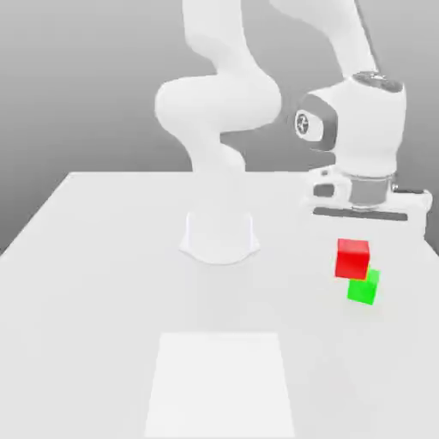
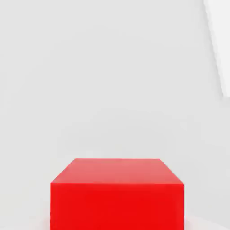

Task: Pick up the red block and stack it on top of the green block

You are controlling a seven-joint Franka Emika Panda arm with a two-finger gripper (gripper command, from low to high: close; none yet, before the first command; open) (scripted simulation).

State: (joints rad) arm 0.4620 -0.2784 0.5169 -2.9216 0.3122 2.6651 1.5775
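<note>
Firstly, the exterior view. Item: one robot arm [image 1: 219,103], white, its round base [image 1: 219,238] standing on a pale counter [image 1: 94,283] — the upper links running out of the picture at the top and the arm coming down again toward the exterior view's right. Item: one hand, white with grey and dark fittings, pointed downward above the two blocks. Item: one pair of jaws [image 1: 352,250], closed on the red block. Item: one red block [image 1: 351,259], a bright cube with plain faces, held up off the counter below the hand, roughly level. Item: one green block [image 1: 363,287], a bright cube, lower than the red one and partly covered by it in this view; its exposed part lies toward the exterior view's right of the red block. Whether the two touch cannot be told. Item: one flat white panel [image 1: 220,386], straight-edged, on the near part of the counter, well apart from both blocks.

Secondly, the hand view. Item: the red block again, close to the camera, with a paler upper face and a deeper red face meeting along a straight edge. Item: pale grey counter surface behind it. Item: one white straight-edged shape [image 2: 220,45] — cut off by the picture's border, well apart from the block.
</note>
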